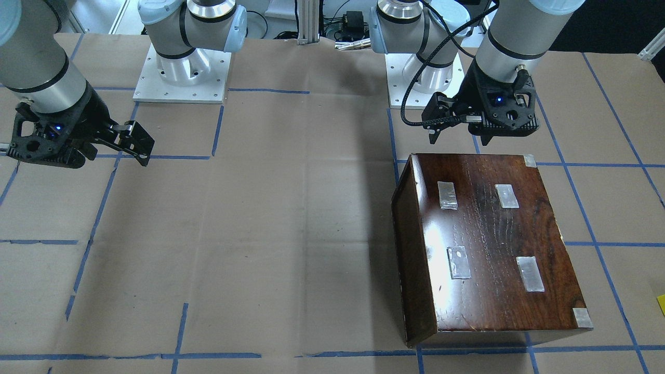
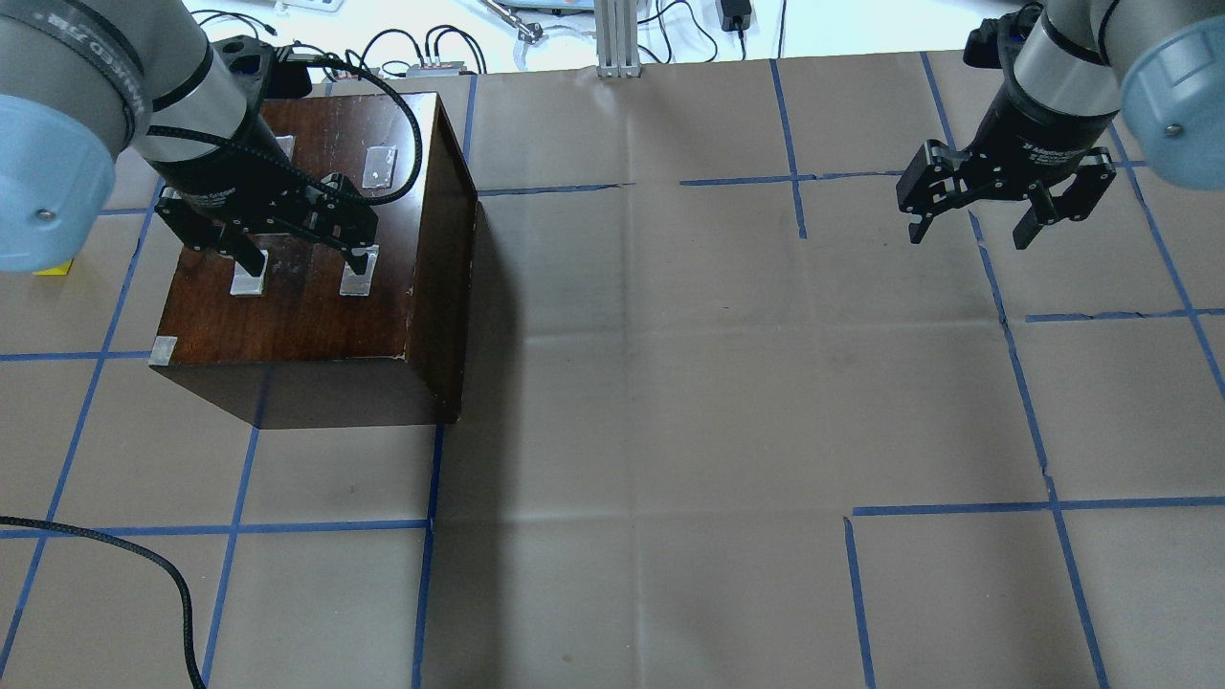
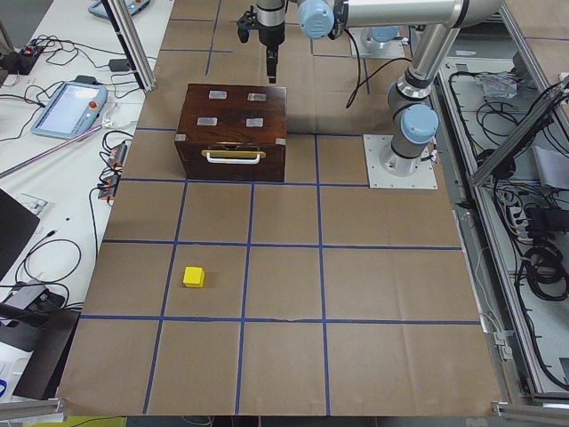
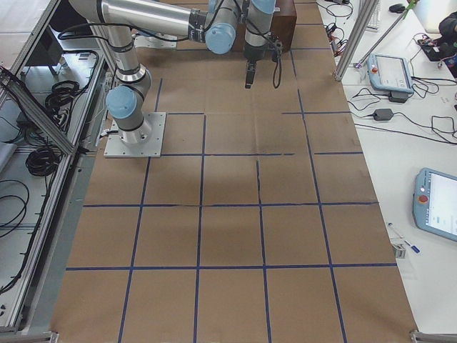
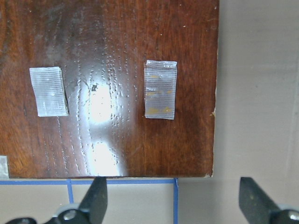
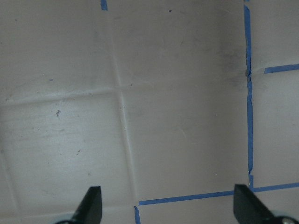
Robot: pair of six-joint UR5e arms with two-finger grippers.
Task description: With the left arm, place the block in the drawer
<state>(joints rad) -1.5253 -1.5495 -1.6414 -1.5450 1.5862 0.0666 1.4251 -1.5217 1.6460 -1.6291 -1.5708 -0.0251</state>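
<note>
The block (image 3: 194, 277) is a small yellow cube lying alone on the brown paper, well away from the dark box (image 3: 233, 129) on its handle side. The drawer's tray is hidden. Only the box front with a pale handle (image 3: 234, 157) shows. My left gripper (image 2: 304, 260) hangs open above the box's glossy top (image 2: 306, 306), over the grey tape patches. In the left wrist view the left gripper (image 5: 174, 198) has nothing between its fingers. My right gripper (image 2: 969, 233) is open and empty over bare paper at the far right.
Blue tape lines grid the paper-covered table (image 2: 670, 383). A loose black cable (image 2: 144, 560) trails over the near left corner. The arm bases (image 1: 182, 72) stand on plates at the robot's side. Teach pendants and wires lie on benches beyond the table ends.
</note>
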